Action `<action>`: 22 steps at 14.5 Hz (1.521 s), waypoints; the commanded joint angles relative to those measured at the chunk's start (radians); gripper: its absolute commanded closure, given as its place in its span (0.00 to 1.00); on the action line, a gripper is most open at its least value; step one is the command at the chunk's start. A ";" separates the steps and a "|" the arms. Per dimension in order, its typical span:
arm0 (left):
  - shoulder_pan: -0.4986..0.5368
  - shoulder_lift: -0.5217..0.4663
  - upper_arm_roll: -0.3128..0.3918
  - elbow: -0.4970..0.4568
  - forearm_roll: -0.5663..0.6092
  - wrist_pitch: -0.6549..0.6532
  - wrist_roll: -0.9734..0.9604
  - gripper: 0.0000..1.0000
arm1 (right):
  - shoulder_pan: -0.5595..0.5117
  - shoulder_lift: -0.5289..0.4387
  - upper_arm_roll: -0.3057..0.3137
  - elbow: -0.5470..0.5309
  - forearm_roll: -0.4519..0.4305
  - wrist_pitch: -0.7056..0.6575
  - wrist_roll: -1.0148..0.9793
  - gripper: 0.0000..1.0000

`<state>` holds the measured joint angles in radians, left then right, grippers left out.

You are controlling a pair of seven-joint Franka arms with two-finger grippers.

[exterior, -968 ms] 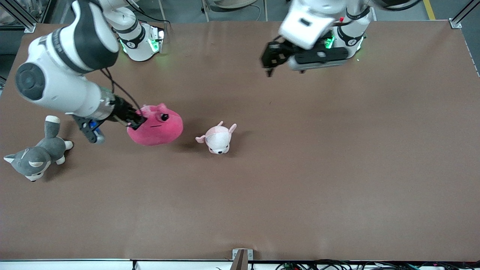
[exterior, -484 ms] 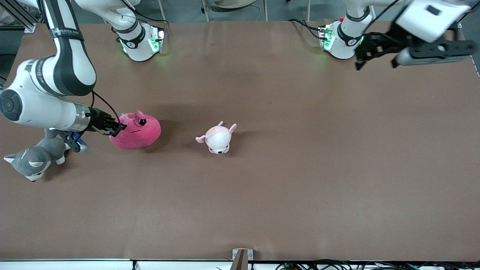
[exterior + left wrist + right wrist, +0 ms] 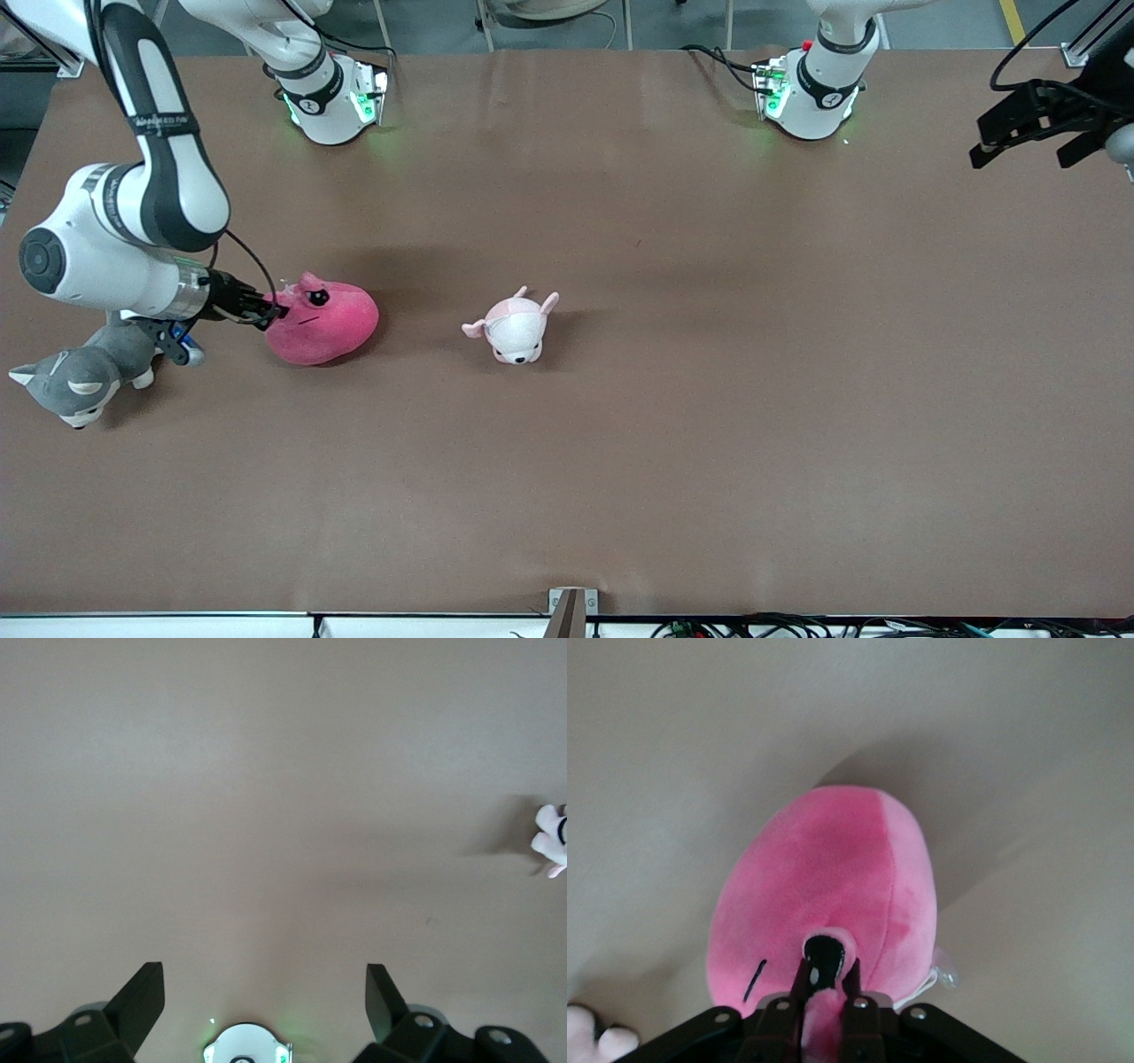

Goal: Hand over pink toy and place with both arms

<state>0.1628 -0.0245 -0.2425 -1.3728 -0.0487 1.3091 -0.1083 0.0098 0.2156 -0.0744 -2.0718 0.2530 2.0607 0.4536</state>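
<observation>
Brown worktop (image 3: pixel 673 425): since a second ago I see the right hand (image 3: pixel 270 312), pinched on the pink toy (image 3: pixel 323 319), has carried it toward the right arm's end, while the left hand (image 3: pixel 1032 124), fingers wide, swung away, so handover seems finished.

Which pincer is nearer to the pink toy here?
Right. The right pincer is shut on the pink toy; the left pincer hangs open over the left arm's end of the table.
</observation>
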 commanded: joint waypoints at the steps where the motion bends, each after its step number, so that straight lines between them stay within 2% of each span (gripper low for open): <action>1: 0.006 -0.026 -0.015 -0.038 0.058 0.019 0.013 0.00 | -0.039 0.013 0.019 -0.001 0.014 0.028 -0.061 0.01; 5: -0.002 -0.003 -0.020 -0.031 0.056 0.045 -0.002 0.00 | -0.033 0.011 0.019 0.068 0.006 0.013 -0.082 0.00; 8: -0.003 0.000 -0.023 -0.031 0.072 0.047 -0.005 0.00 | -0.045 0.011 0.018 0.186 -0.001 -0.082 -0.186 0.00; 10: 0.006 0.011 -0.018 -0.031 0.061 0.047 -0.007 0.00 | -0.047 0.011 0.018 0.257 -0.056 -0.141 -0.239 0.00; 13: 0.012 0.014 -0.011 -0.031 0.061 0.058 0.010 0.00 | -0.037 0.004 0.021 0.324 -0.196 -0.157 -0.355 0.00; 15: 0.029 0.012 -0.011 -0.032 0.058 0.102 0.015 0.00 | -0.037 0.001 0.019 0.360 -0.218 -0.174 -0.410 0.00; 19: 0.038 0.029 -0.008 -0.035 0.055 0.119 0.016 0.00 | -0.033 0.002 0.024 0.502 -0.281 -0.339 -0.415 0.00; 22: -0.008 0.034 0.040 -0.034 0.053 0.119 0.016 0.00 | -0.039 0.002 0.024 0.596 -0.278 -0.439 -0.420 0.00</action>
<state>0.1865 0.0100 -0.2298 -1.4038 -0.0043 1.4179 -0.1044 -0.0188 0.2188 -0.0593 -1.5362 -0.0039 1.6831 0.0471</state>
